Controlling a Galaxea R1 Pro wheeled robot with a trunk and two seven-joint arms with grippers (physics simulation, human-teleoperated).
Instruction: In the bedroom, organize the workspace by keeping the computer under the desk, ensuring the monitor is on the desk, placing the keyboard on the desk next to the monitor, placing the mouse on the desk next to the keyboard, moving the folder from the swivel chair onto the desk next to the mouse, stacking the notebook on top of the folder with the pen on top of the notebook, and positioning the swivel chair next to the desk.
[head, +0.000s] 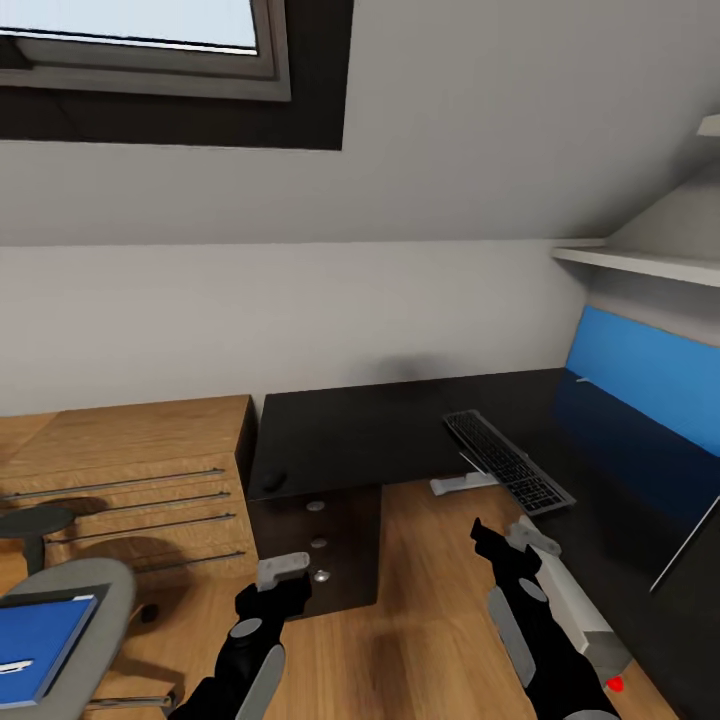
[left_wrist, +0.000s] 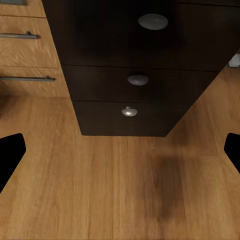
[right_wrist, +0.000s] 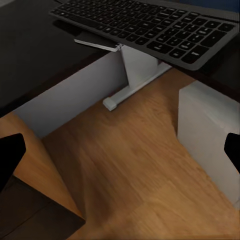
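Nearest, both grippers are held low and empty over the wood floor: left gripper (head: 283, 572) and right gripper (head: 503, 538), each with jaws spread. The folder (head: 35, 645) is seen on the swivel chair (head: 95, 590), near left. It probably should be fetched next, gripped by an overhanging edge and kept flat. Further off, the keyboard (head: 507, 462) overhangs the desk (head: 350, 430) front edge; the mouse (head: 273, 481) sits far left. Open desktop is left between them.

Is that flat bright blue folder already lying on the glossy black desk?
No. In the head view the flat bright blue folder lies on the grey seat of the swivel chair, apart from the glossy black desk.
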